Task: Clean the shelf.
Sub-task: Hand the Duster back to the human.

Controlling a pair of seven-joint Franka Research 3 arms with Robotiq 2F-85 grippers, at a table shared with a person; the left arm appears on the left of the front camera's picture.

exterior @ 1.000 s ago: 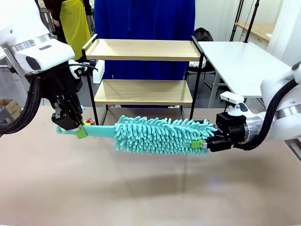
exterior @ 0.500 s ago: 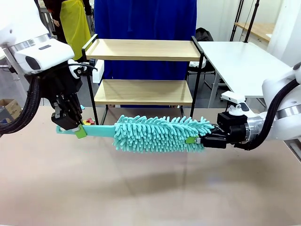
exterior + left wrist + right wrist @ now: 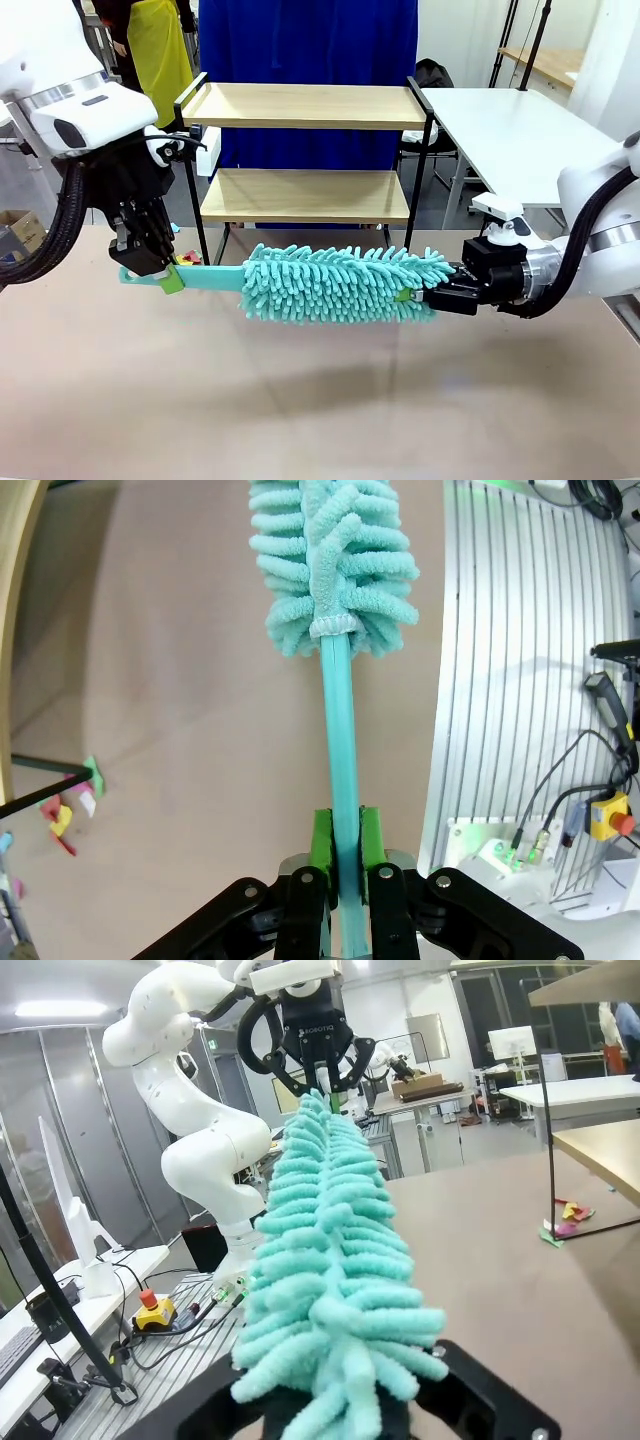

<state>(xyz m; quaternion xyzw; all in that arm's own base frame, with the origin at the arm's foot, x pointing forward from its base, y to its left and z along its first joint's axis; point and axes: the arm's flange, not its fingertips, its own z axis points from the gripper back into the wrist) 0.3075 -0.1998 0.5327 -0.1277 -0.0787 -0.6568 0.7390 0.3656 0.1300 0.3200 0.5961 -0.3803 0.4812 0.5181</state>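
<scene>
Teal duster (image 3: 335, 285) hangs level above the brown tabletop (image 3: 300, 400); left gripper (image 3: 165, 277) jaws straddle its handle (image 3: 340, 770), can't tell if clamped; right gripper (image 3: 425, 298) jaws clamped on the fluffy tip; shelf (image 3: 305, 150) stands behind, at the tabletop's far edge

The teal duster's fluffy head (image 3: 335, 1290) partly hides the right gripper (image 3: 418, 296), but its jaws can be seen. Beyond the duster, the shelf (image 3: 305, 150) has its feet on the counter near its far edge, and its top board is cut off at the right wrist picture's corner.
</scene>
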